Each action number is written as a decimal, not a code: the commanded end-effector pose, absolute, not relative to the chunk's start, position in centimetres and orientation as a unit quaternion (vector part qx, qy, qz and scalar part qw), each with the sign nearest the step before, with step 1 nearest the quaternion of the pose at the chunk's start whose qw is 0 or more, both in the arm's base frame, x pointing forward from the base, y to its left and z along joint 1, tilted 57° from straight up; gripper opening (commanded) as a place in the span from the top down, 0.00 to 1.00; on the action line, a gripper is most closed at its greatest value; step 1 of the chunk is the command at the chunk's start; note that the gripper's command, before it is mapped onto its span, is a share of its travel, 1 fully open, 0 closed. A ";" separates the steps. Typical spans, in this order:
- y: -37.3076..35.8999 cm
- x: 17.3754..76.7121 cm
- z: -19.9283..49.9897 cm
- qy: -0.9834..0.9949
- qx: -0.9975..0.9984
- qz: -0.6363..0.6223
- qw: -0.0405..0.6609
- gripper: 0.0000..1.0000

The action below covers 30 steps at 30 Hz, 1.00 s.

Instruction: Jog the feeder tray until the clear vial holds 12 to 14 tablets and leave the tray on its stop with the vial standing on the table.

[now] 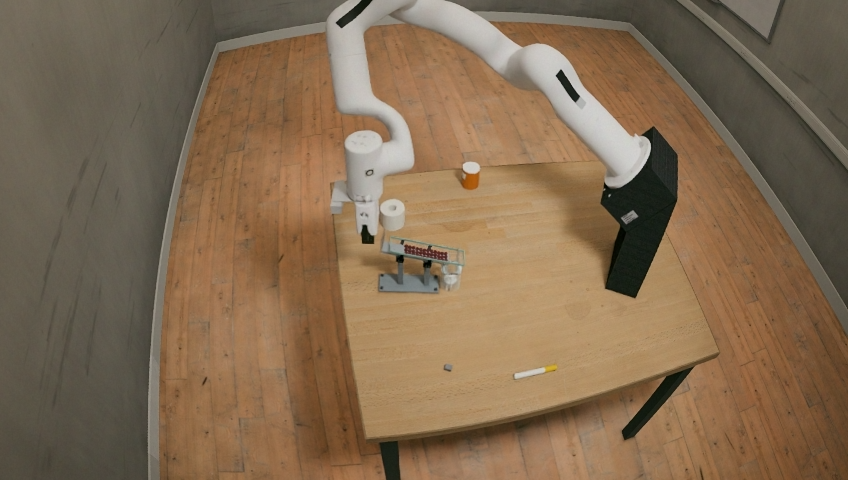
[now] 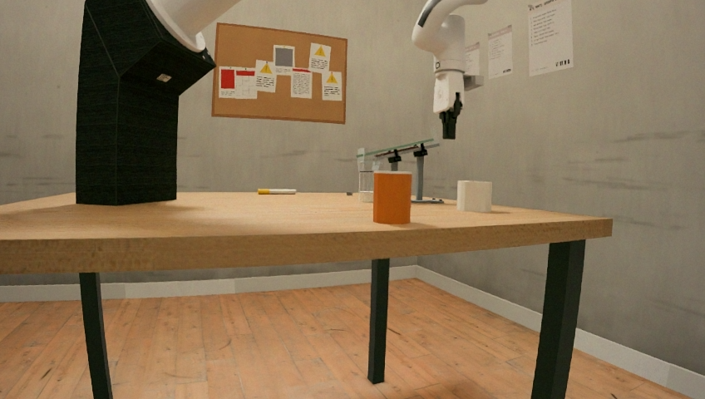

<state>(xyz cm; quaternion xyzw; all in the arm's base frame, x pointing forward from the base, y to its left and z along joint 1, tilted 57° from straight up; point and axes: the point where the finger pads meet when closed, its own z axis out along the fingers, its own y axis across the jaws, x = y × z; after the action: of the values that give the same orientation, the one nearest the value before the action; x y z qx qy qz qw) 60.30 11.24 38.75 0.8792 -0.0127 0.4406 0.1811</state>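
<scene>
The feeder tray [image 1: 423,250] [image 2: 399,150] is a clear sloped chute on two posts over a grey base [image 1: 408,284]. A row of red tablets [image 1: 424,249] lies in it. The clear vial [image 1: 450,277] [image 2: 366,185] stands upright on the table under the tray's low end; I cannot tell what it holds. My gripper [image 1: 367,237] [image 2: 449,134] is shut and empty. It points down, just beyond the tray's high end and slightly above it, not touching it.
A white roll [image 1: 392,214] [image 2: 474,195] stands close to the gripper near the table's left edge. An orange mug [image 1: 470,175] [image 2: 391,197], a small grey cube [image 1: 448,367] and a white-and-yellow marker [image 1: 534,371] [image 2: 276,191] lie on the table [image 1: 535,297]. The black robot base [image 1: 639,214] stands on the right.
</scene>
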 end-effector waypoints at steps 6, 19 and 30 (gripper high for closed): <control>10.9 59.6 37.2 -0.013 0.879 0.441 0.181 1.00; 11.3 60.3 38.8 -0.013 0.879 0.441 0.181 1.00; 11.2 60.1 38.4 -0.013 0.879 0.441 0.181 1.00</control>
<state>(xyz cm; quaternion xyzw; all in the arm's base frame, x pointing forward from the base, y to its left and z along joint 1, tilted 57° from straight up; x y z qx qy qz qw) 60.26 11.23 38.68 0.8791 -0.0127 0.4407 0.1810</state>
